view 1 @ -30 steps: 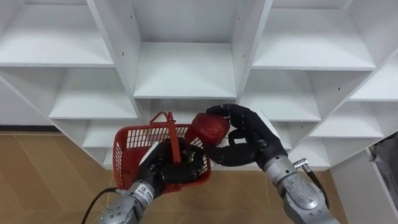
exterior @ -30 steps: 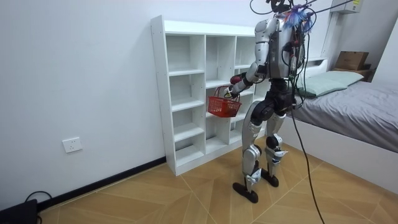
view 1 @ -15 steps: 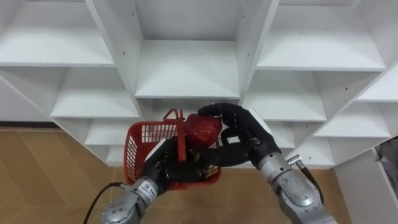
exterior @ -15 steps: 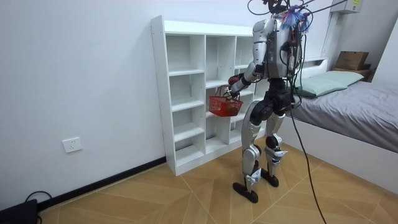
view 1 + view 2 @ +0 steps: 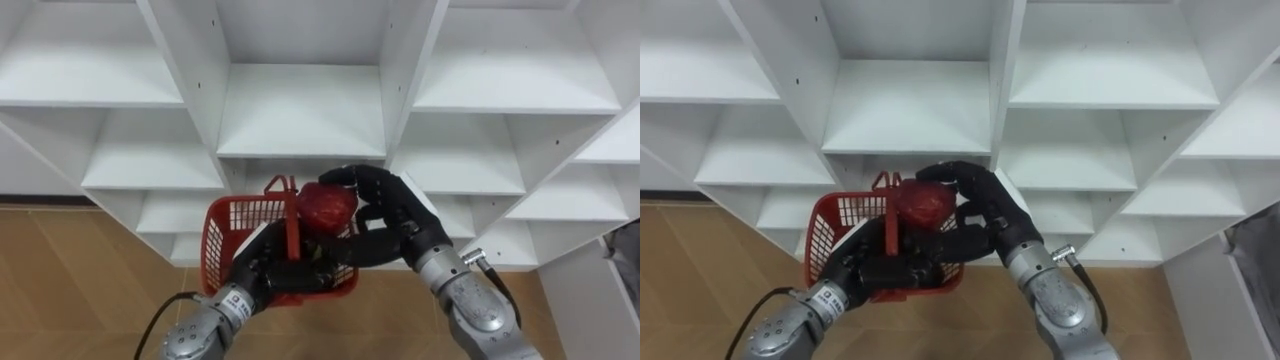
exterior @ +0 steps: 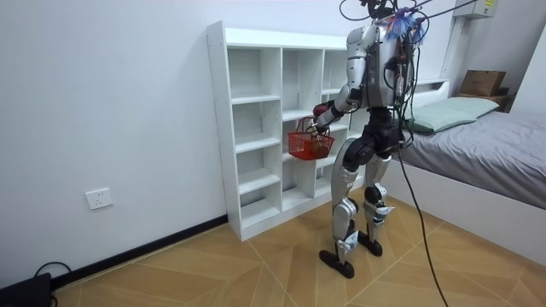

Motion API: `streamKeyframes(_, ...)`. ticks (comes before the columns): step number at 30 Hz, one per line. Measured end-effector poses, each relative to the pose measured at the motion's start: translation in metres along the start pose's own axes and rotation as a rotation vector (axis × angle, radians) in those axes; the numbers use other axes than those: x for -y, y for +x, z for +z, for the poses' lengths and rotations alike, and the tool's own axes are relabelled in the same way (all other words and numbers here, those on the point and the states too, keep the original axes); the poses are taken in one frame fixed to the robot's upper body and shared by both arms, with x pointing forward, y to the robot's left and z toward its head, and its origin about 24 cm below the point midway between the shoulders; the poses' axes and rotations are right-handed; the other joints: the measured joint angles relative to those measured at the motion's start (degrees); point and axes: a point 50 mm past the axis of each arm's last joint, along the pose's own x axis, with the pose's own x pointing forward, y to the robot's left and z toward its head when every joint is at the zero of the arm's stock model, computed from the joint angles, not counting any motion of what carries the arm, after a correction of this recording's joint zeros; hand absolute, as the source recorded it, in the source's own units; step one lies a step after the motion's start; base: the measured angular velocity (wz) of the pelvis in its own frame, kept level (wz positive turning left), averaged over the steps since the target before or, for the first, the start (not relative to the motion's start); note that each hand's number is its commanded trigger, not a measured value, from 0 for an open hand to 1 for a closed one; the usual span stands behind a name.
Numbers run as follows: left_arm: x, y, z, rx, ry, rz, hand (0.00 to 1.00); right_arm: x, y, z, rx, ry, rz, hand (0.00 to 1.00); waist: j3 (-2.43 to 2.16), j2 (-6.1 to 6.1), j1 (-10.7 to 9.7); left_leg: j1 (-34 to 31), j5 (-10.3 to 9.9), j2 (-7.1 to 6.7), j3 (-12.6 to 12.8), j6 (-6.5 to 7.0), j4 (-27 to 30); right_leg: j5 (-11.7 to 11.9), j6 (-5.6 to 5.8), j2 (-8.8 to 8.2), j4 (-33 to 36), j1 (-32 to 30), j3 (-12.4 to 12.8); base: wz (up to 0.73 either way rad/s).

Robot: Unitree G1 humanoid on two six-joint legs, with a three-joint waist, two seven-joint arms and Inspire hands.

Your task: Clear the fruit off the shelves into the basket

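The robot stood facing the white closet. Its right hand held a red fruit with fingers curled round it, just above the right side of the red basket. The left hand gripped the basket's raised handle, fingers closed on it.

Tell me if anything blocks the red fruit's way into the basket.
Nothing visible does. The right hand holds the red fruit over the basket, at its open top; the raised handle stands just to its left.
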Motion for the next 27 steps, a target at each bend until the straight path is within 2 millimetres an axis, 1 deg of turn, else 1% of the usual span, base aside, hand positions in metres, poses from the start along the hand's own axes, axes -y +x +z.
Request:
streamKeyframes(12,-0.004,0.005,0.015,0.043,0.041,-0.011,1.0,0.003,-0.001,0.0,-0.002,-0.012,-0.017,0.0,-0.08,-0.13,0.1,-0.3,0.0,-0.01,0.1,0.01,0.0,0.0,-0.01,-0.01,0.1,-0.4,0.1,0.0)
streamKeyframes(22,-0.003,0.006,0.018,0.051,0.046,-0.002,1.0,0.004,0.0,0.001,0.002,-0.015,-0.037,0.0,-0.13,-0.22,0.0,-0.3,0.0,-0.01,0.1,0.01,0.0,0.0,-0.01,-0.01,0.1,-0.4,0.1,0.0)
streamKeyframes(27,-0.003,0.006,0.023,0.075,0.052,-0.001,1.0,0.004,0.0,0.003,0.022,-0.016,-0.035,0.0,-0.18,-0.32,0.1,-0.3,0.0,0.0,0.1,0.01,0.0,0.0,-0.01,0.0,0.1,-0.4,0.1,0.0)
